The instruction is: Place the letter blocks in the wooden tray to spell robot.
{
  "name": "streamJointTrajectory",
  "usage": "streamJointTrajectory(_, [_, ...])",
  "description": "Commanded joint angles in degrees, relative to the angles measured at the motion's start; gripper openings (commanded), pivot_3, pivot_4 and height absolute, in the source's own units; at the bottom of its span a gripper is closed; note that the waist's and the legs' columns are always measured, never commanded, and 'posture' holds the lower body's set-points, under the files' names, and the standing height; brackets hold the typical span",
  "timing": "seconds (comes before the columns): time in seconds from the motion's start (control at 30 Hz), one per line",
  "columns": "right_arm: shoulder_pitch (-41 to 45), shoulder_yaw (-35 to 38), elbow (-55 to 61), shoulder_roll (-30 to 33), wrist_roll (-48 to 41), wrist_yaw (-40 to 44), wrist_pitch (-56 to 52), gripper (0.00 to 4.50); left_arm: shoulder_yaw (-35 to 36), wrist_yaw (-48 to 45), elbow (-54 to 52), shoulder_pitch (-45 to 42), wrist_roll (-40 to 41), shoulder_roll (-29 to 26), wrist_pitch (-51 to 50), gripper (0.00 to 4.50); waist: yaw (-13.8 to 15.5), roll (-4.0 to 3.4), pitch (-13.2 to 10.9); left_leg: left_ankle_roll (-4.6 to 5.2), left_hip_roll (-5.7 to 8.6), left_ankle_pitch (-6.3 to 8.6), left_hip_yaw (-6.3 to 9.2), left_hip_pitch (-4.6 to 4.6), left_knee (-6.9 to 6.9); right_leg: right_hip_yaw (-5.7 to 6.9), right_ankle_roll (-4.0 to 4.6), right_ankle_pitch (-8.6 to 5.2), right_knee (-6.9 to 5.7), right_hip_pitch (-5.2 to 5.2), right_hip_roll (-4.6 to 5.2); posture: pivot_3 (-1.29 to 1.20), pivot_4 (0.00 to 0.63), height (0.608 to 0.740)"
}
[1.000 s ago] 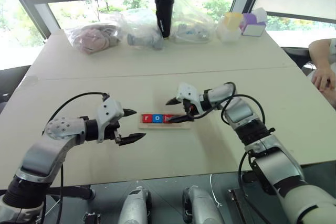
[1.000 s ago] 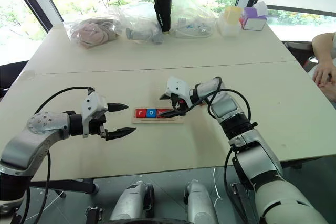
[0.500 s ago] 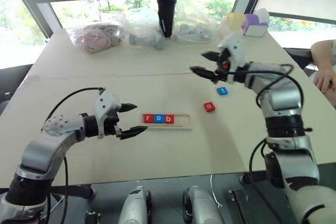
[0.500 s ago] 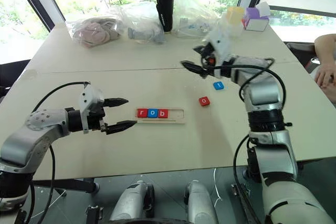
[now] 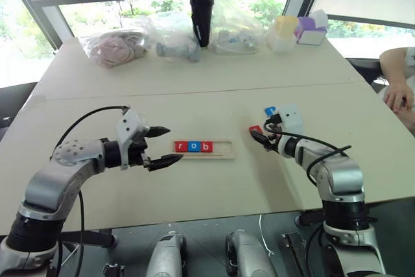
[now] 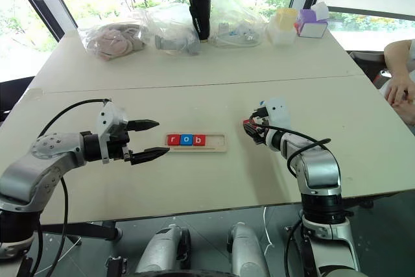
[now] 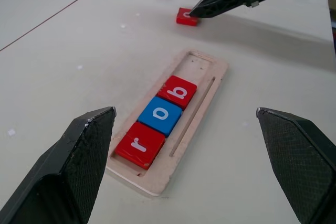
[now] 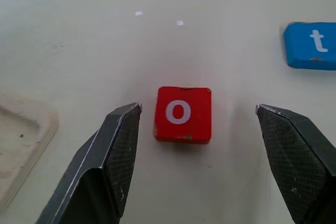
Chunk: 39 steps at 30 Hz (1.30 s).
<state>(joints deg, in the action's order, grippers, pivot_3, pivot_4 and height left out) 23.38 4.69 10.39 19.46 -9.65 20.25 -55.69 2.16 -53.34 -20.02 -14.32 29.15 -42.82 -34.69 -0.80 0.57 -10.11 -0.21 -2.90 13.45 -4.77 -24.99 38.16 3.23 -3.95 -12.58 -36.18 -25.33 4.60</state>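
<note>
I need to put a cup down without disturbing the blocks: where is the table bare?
Bare: the wide strip between the wooden tray and the bags along the window. Crowded: right of the tray, where the right claw hangs over the red o block beside the blue t block.

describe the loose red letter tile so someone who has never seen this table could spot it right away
Start at the wooden tray mid-table, holding r, o, b. Off its empty end, between the open fingers of the right hand, lies the red o tile, flat on the bare table. Its only loose neighbour is the blue t tile, just beyond it.
</note>
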Motion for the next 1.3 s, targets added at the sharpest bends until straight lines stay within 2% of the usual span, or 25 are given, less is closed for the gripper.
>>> streamJointTrajectory(0.03, [0.48,-0.66,-0.84,-1.21,-0.08,-1.13,2.23,3.54,-0.30,-0.23,-0.49,-0.72,-0.58,-0.22,1.27,4.50,0.00,0.00,0.00,0.00,0.00,0.00,0.00,0.00,-0.02,0.00,0.00,0.00,0.00,0.00,-0.01,0.00,0.150,0.740])
streamJointTrajectory(0.2, [1.09,-3.72,-2.48,-1.82,0.04,-0.99,2.56,3.54,-0.41,0.10,-0.82,-0.22,-1.33,-0.41,1.60,4.50,-0.03,0.00,0.00,0.00,0.00,0.00,0.01,0.00,-0.02,0.00,-0.01,0.00,0.01,0.01,-0.02,0.00,0.150,0.740])
streamJointTrajectory(0.3, [0.98,-5.01,-4.53,-1.75,0.96,-1.70,2.96,2.66,-0.03,0.29,-1.04,0.10,-1.47,-0.42,1.58,4.50,-0.11,0.02,0.01,0.00,-0.01,0.00,0.02,0.00,-0.02,0.00,-0.01,0.00,0.01,0.01,-0.02,0.00,0.150,0.740])
streamJointTrajectory(0.4, [1.13,-5.06,-5.14,-1.65,1.34,-2.27,2.94,1.21,0.16,0.47,-1.29,0.36,-1.50,-0.41,1.52,4.50,-0.20,0.03,0.02,0.00,-0.01,0.00,0.02,0.01,-0.02,0.00,-0.01,0.00,0.01,0.01,-0.02,0.00,0.150,0.740])
streamJointTrajectory(0.63, [0.85,-3.26,-0.98,-0.33,0.95,-2.49,1.90,1.16,0.05,0.56,-1.42,0.68,-1.60,-0.36,1.86,4.50,-0.10,0.03,0.02,0.00,-0.02,0.00,0.03,0.03,-0.02,0.00,0.00,0.00,0.01,0.04,-0.02,0.00,0.150,0.740])
streamJointTrajectory(0.7, [-1.56,0.14,7.28,1.38,0.07,-3.08,-1.84,1.16,0.09,0.39,-1.70,1.06,-1.51,-0.44,1.96,4.50,0.21,0.01,0.01,0.00,-0.02,0.00,0.04,0.03,-0.02,0.00,0.00,0.00,0.01,0.02,-0.01,0.00,0.150,0.740])
streamJointTrajectory(0.8, [-9.87,1.63,22.54,4.72,-0.27,-3.43,-8.93,1.16,-0.64,-0.70,-1.01,2.02,-2.54,-1.23,3.16,4.50,0.92,-0.02,0.02,0.00,0.00,0.00,0.09,-0.18,-0.05,0.02,-0.07,-0.06,0.07,-0.07,0.03,0.00,0.150,0.740])
streamJointTrajectory(0.87, [-11.51,4.18,28.39,1.08,-1.24,-6.05,-15.92,1.16,-1.25,-1.41,0.23,1.60,-3.09,-1.38,4.14,4.50,1.03,-0.01,0.02,0.01,0.01,0.03,0.09,-0.21,-0.07,0.02,-0.08,-0.07,0.13,-0.09,0.03,0.00,0.150,0.740])
streamJointTrajectory(0.97, [-10.16,7.37,33.72,-8.79,0.55,-12.33,-25.62,1.16,-2.17,-2.04,2.21,-0.46,-3.75,-0.74,5.09,4.50,0.51,-0.01,0.02,0.00,-0.04,0.02,0.17,-0.14,-0.04,0.03,0.02,0.00,0.10,-0.11,-0.03,0.00,0.150,0.740])
streamJointTrajectory(1.07, [-9.91,6.46,38.72,-16.72,2.92,-17.44,-32.51,1.16,-2.94,-2.77,3.21,-1.53,-4.00,-0.36,5.65,4.50,0.12,-0.03,0.03,-0.01,-0.09,0.02,0.28,-0.08,-0.03,0.07,0.07,0.03,0.06,-0.10,-0.04,0.00,0.150,0.740])
streamJointTrajectory(1.17, [-10.10,4.86,41.26,-20.02,4.51,-20.29,-35.84,1.16,-3.54,-3.39,4.01,-2.05,-4.22,-0.30,6.07,4.50,0.03,-0.04,0.03,-0.02,-0.11,0.02,0.28,-0.08,-0.04,0.06,0.21,0.12,0.08,-0.11,-0.02,0.00,0.150,0.740])
streamJointTrajectory(1.3, [-10.13,5.09,41.18,-21.44,5.44,-21.36,-36.80,1.16,-3.99,-3.93,5.05,-2.57,-4.84,0.04,6.65,4.50,0.05,-0.04,0.03,-0.01,-0.05,0.02,0.25,-0.26,-0.04,0.06,0.13,0.07,0.20,-0.19,0.03,0.00,0.150,0.740])
